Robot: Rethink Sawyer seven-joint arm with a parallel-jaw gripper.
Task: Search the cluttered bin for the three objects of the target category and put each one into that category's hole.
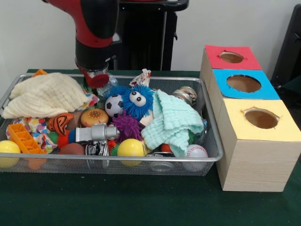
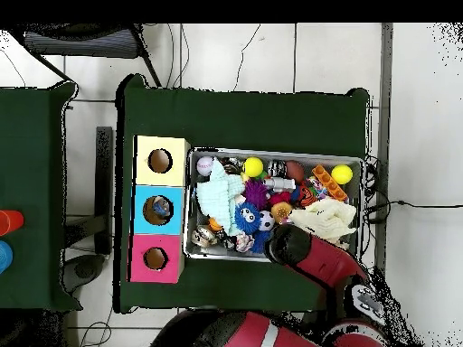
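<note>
The silver wire-mesh bin [image 1: 117,159] is full of toys and cloths; it also shows in the overhead view [image 2: 271,152]. My gripper [image 1: 97,80] hangs low over the bin's far edge, just behind a cream cloth [image 1: 47,94]. A see-through creased plastic piece [image 1: 109,84] lies right beside it, touching or nearly so. Another see-through piece seems to sit against the bin's right wall [image 1: 202,132], partly under a mint cloth [image 1: 173,123]. The red-topped box's hole [image 1: 231,57] is at the far right; overhead it [image 2: 155,258] is left of the bin. In the overhead view my arm [image 2: 303,251] hides the gripper.
Blue-topped [image 1: 243,83] and yellow-topped [image 1: 261,118] holes stand next to the red one. The bin holds a blue fuzzy toy [image 1: 136,100], a soccer ball [image 1: 113,105], yellow balls [image 1: 130,148], a baseball [image 1: 196,151], a shiny can [image 1: 187,94] and an orange block [image 1: 24,137].
</note>
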